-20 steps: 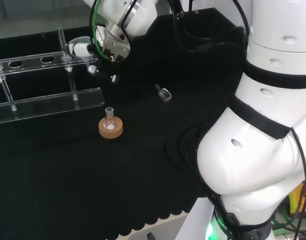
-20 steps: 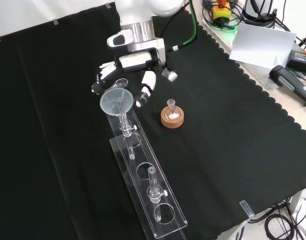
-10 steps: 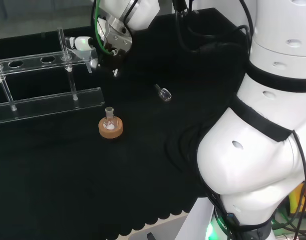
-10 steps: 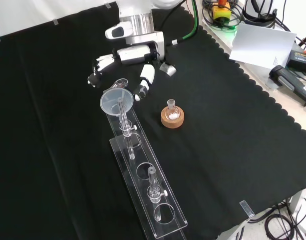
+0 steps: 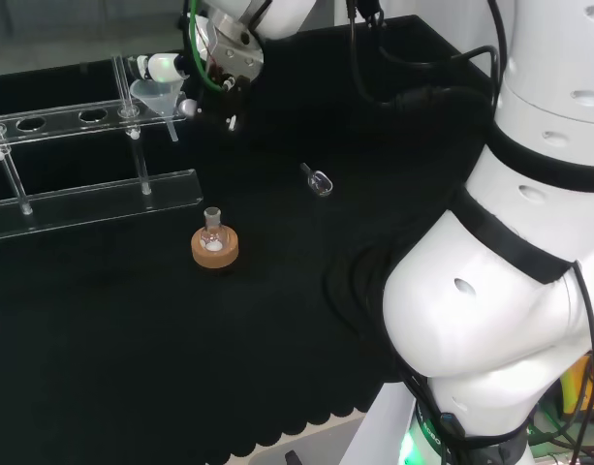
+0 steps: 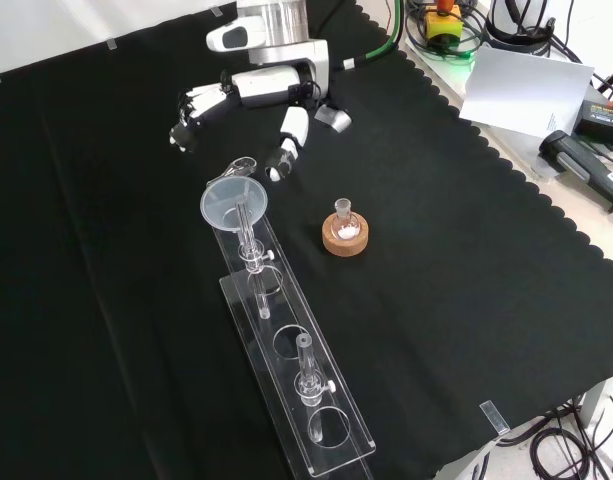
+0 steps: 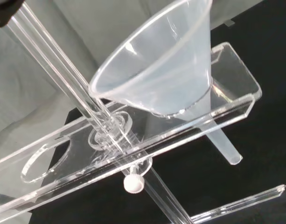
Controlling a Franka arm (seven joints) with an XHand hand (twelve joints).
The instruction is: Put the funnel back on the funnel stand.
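I read this as the tail end of the job: the funnel sits with its cone in the end hole of the clear funnel stand, spout hanging down through the upper shelf, as the wrist view shows it. The hand hangs above the worktop just beyond that end of the stand, fingers spread and relaxed, holding nothing; in the front view there is bare cloth between its fingertips and the funnel's rim.

From my seat the placing looks done, so the next move I would call for is a clean lift away, up and off from the stand, keeping the thumb side clear of the rim and of the stand's upright rod so nothing gets nudged.

Near the hand, beside the stand's funnel end, a small flask in a cork ring stands on the cloth, and a little clear scoop lies apart from it.

What I can't settle: whether the cone is seated square in its hole or slightly canted, since clear plastic on clear plastic is hard to read. In the head view the hand partly overlaps the funnel, and the stand's left end is cut off there.
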